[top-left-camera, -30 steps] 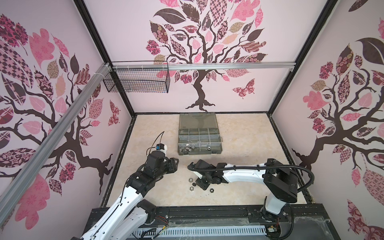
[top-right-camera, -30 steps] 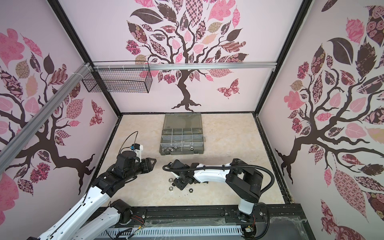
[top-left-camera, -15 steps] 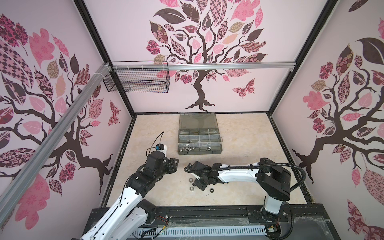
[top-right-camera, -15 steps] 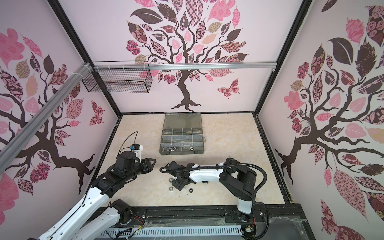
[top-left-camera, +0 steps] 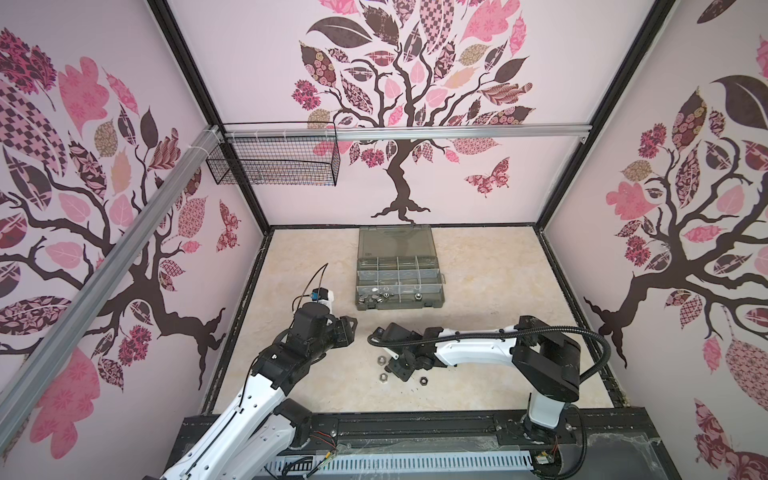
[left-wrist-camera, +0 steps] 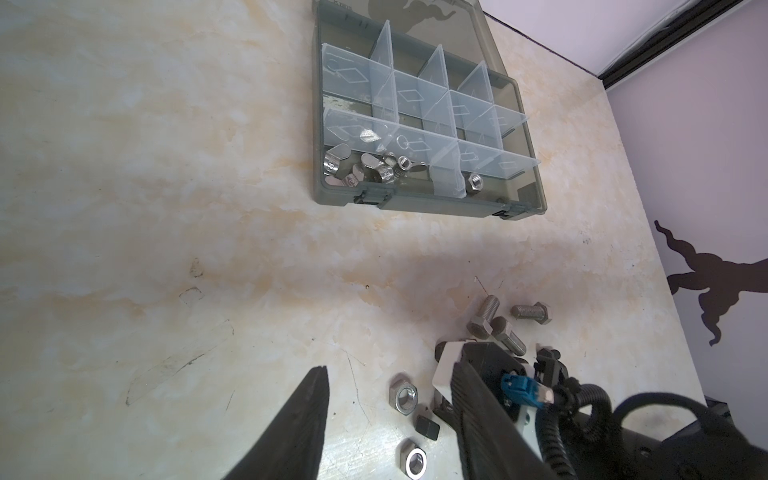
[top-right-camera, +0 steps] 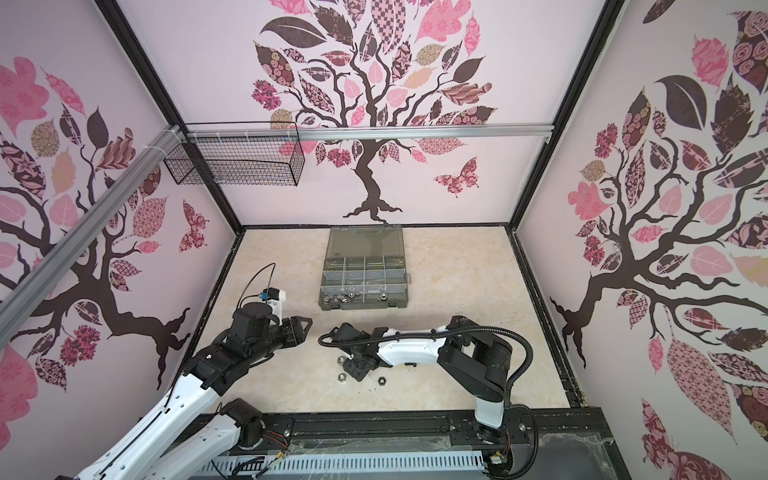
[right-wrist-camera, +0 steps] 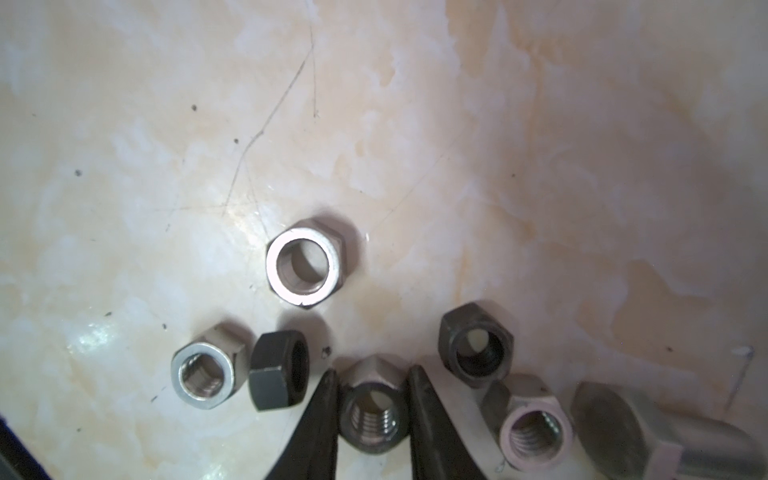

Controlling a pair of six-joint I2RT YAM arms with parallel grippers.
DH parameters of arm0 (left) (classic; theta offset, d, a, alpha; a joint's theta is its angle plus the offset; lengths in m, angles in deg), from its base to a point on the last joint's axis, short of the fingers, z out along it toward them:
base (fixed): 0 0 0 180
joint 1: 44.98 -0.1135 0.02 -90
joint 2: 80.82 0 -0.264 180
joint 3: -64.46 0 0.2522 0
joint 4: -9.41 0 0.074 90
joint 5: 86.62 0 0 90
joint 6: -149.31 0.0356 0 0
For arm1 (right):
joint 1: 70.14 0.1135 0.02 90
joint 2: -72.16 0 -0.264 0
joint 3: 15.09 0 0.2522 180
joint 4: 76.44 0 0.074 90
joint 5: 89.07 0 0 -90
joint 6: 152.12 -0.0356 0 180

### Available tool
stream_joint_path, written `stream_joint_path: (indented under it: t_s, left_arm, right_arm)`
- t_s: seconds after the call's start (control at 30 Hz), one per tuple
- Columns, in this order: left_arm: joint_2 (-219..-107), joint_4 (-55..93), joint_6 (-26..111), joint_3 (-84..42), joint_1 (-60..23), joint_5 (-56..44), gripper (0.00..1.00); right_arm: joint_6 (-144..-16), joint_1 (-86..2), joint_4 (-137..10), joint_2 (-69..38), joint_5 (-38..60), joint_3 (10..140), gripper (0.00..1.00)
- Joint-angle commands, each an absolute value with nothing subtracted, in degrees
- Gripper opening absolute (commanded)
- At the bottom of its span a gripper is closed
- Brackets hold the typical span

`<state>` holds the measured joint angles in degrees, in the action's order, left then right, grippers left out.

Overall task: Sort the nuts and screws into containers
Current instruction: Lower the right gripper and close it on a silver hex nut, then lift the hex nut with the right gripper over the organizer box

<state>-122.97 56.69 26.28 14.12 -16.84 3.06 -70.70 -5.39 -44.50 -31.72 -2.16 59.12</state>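
In the right wrist view my right gripper (right-wrist-camera: 372,370) is shut on a silver hex nut (right-wrist-camera: 372,409) lying flat, both fingers pressed on its flats. Around it lie more nuts, silver (right-wrist-camera: 305,264) and black (right-wrist-camera: 476,345), and a screw head (right-wrist-camera: 623,428). In both top views that gripper (top-left-camera: 399,369) (top-right-camera: 353,366) is low over the loose nuts (top-left-camera: 383,377). My left gripper (left-wrist-camera: 390,419) (top-left-camera: 347,328) hovers open and empty to the left. Three silver screws (left-wrist-camera: 484,316) lie beyond the right gripper. The containers are compartments of the open grey organiser case (top-left-camera: 399,305) (left-wrist-camera: 415,205), holding wing nuts (left-wrist-camera: 361,168) and a hex nut (left-wrist-camera: 474,182).
A black wire basket (top-left-camera: 274,166) hangs on the back-left rail, well above the table. Black frame rails (top-left-camera: 232,332) edge the beige tabletop. The case's lid (top-left-camera: 395,241) lies flat behind its compartments.
The right gripper has shifted slightly left over the loose nuts and its jaws have closed onto a silver hex nut. The left arm has not moved.
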Motion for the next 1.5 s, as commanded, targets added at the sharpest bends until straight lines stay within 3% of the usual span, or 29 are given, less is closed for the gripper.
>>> stream_joint_path:
  t_s: [0.0, 0.63, 0.97, 1.47]
  left_arm:
    - [-122.56, 56.74, 26.21, 16.32, -17.09, 2.76, 0.51]
    - [-120.02, 58.94, 25.61, 17.31, -17.03, 3.95, 0.51]
    - [-120.58, 58.97, 25.57, 16.95, -17.04, 3.95, 0.51]
    - [-119.84, 60.13, 25.73, 16.0, -17.06, 3.9, 0.51]
  right_arm:
    - [-70.36, -5.19, -43.79, -30.96, -2.65, 59.02, 0.27]
    - [-68.23, -8.06, -41.84, -21.8, -3.07, 57.41, 0.25]
    - [-64.72, -15.38, -42.81, -17.06, -1.23, 59.76, 0.25]
    - [-60.2, -24.8, -43.68, -19.82, -1.11, 64.78, 0.26]
